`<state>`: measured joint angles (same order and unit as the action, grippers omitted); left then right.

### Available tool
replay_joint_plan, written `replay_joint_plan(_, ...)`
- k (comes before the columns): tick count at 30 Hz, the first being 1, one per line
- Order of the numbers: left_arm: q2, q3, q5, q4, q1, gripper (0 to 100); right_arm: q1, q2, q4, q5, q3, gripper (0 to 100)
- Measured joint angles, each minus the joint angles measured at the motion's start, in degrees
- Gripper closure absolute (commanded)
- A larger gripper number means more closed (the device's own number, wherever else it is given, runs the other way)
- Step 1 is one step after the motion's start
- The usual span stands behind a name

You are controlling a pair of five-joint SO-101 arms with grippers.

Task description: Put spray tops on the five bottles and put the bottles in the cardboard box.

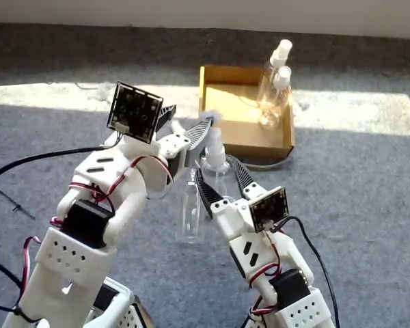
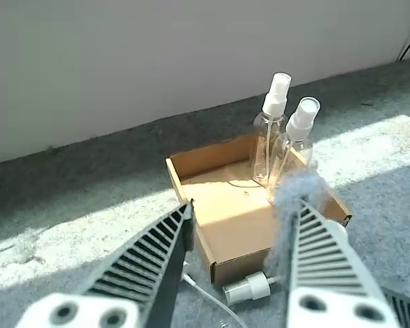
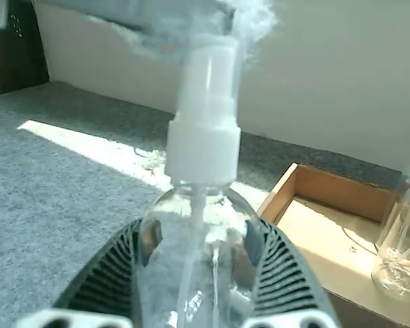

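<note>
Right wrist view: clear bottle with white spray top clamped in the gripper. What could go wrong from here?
The white spray top may sit loose on the clear plastic bottle that the right gripper clamps; with the left gripper open, it could tilt or drop off.
Another clear bottle stands beside the right gripper and could be knocked over.
Two capped bottles crowd one corner of the brown cardboard box and might topple.

light: bright sun band across carpet (image 1: pixel 355 113) | shadow: foreground | glare: spray top (image 3: pixel 203 102)
</note>
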<state>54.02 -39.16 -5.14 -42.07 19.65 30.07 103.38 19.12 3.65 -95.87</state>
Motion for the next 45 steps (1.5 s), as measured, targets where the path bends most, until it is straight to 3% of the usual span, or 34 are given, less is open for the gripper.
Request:
replay_joint_plan(9,0.0,0.18,0.0,-0.09,0.09,78,0.0,0.0,0.0,0.0,0.0,99.5)
replay_joint_plan(13,0.35,-2.02,4.92,-0.26,1.49,78,0.18,0.0,0.09,0.0,0.0,99.5)
replay_joint_plan(19,2.29,-2.11,6.24,-0.62,2.2,78,0.18,0.0,0.09,0.0,0.0,99.5)
replay_joint_plan(27,9.67,-2.2,6.24,-5.8,2.11,78,0.18,0.0,0.0,7.03,0.0,99.5)
replay_joint_plan(36,15.21,-4.48,3.08,-8.7,-12.84,78,-5.01,0.09,-1.49,7.74,0.0,99.5)
replay_joint_plan(45,14.77,-17.85,2.2,-8.7,-9.67,73,-8.35,-6.68,-2.9,3.78,8.62,99.5)
